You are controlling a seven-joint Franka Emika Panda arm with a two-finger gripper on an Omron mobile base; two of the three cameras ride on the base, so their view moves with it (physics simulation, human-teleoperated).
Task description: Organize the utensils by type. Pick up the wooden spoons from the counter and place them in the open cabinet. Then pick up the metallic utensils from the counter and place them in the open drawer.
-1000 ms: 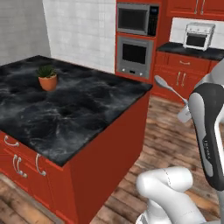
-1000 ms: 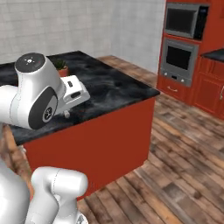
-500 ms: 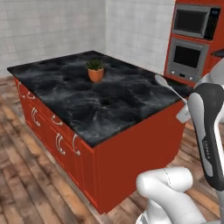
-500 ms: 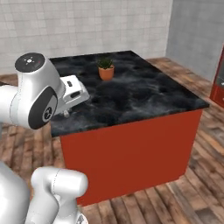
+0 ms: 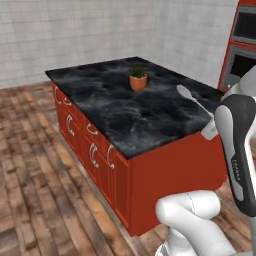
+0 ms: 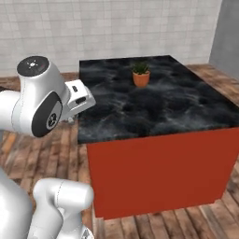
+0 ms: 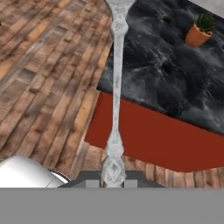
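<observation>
A shiny silver spoon [image 7: 115,87] runs up the middle of the hand view, and my gripper [image 7: 113,178] is shut on the end of its handle. In the left base view the spoon [image 5: 192,101] sticks out up-left from my hand [image 5: 210,131], its bowl hanging above the right part of a black marble island counter [image 5: 125,107]. My white hand [image 6: 78,98] sits beside the counter's [image 6: 177,102] left front corner in the right base view. The wooden spoons, the cabinet and the drawer are out of view.
A small plant in an orange pot [image 5: 138,78] [image 6: 141,74] [image 7: 199,33] stands on the island. Red doors with silver pulls [image 5: 90,150] line its left side. Built-in ovens [image 5: 242,57] stand at the far right. Wooden floor [image 5: 35,165] surrounds the island.
The whole scene has slid right in both base views, so the cameras have swung left: the ovens have gone to the edge. The spoon stays in my gripper.
</observation>
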